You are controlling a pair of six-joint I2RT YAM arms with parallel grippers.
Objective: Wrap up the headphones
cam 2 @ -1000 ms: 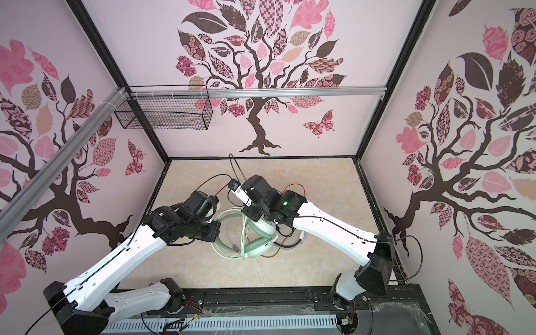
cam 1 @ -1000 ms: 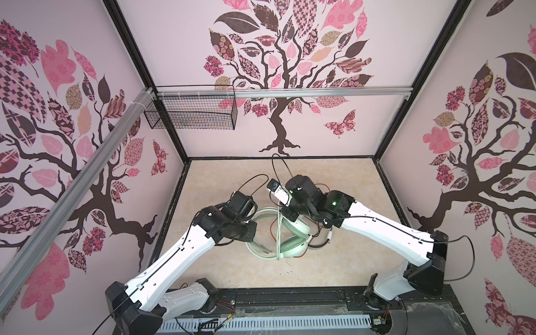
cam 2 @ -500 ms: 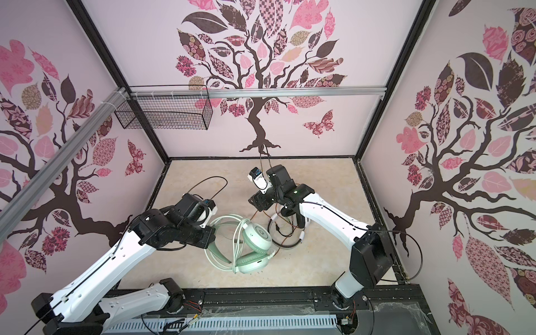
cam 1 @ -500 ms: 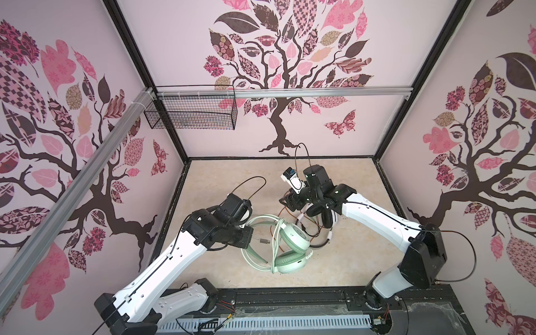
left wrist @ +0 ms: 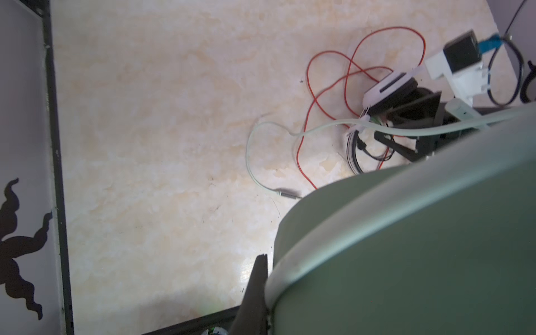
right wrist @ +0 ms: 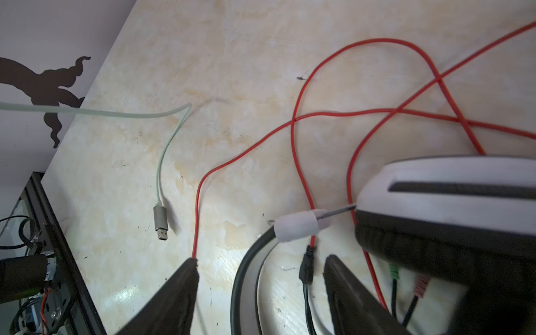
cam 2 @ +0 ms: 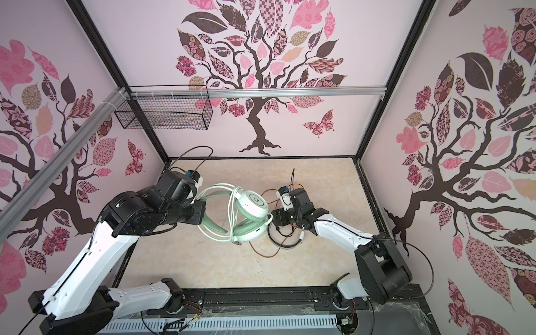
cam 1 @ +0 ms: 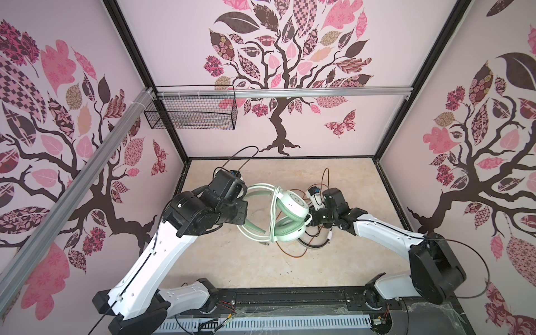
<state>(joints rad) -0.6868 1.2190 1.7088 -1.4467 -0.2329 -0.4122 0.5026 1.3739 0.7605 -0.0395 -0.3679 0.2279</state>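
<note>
Two headsets, is it? Where are they?

Yes. The mint-green and white over-ear headset (cam 1: 291, 204) is held up over the middle of the beige marbled table (cam 1: 232, 266). Its headband is pinched in the left hand (cam 1: 246, 204), which is clamped tight on it.

And its lead?

The pale green cable (cam 1: 273, 211) loops across the ear cups. The tail drops to the table, where the silver USB plug (right wrist: 161, 222) lies flat.

The other one?

The white and black headset (right wrist: 441, 179) lies lower down on the right, mostly under the right arm. Its orange-red cable (right wrist: 294, 130) sprawls over the table in loose loops, not wound up.

Is the right hand (right wrist: 261, 271) holding it?

No. Its fingers stand apart, astride the black and white headband, gripping nothing that I can see.
</note>
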